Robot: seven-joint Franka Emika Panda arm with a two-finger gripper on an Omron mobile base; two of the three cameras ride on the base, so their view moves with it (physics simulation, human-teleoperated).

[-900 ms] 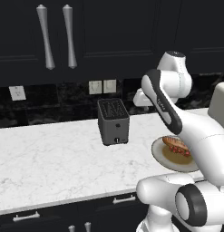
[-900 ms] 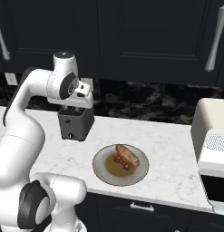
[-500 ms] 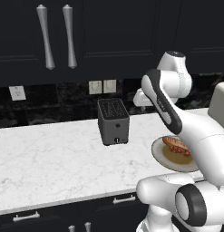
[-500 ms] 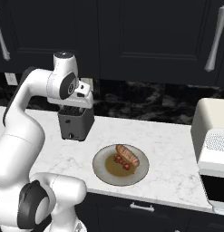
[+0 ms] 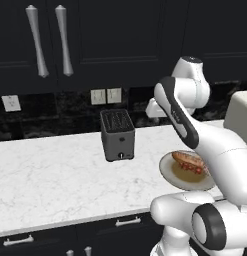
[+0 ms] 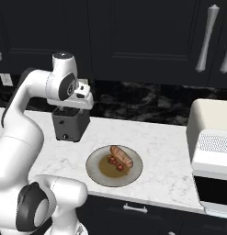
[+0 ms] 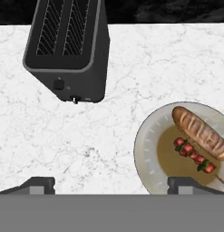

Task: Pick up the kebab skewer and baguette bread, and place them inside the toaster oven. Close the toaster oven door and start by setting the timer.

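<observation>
In the left base view the toaster, plate and cabinet handles had shifted a little to the left since the earlier frames; the golden-brown baguette bread point(image 5: 187, 159) lay on the round grey plate point(image 5: 167, 172) beside the dark grey slot toaster point(image 5: 117, 135). The right base view showed the cream-white boxy toaster oven point(image 6: 210, 153) far from the gripper. In the hand view the gripper point(image 7: 111, 185) hung with jaws spread wide and empty above speckled white marble counter point(image 7: 86, 145), the thin kebab skewer point(image 7: 195, 157) of red and brown chunks just above the right-hand fingertip, close beside the glossy loaf.

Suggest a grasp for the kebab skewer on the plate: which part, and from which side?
Take the kebab skewer mid-length, across the stick, coming straight down. It lies flat in the plate, parallel to the baguette bread and close beside it, so one finger must slip into that narrow gap; the other side looks free. The open claw would probably need rotating to straddle the stick's diagonal line.
</observation>
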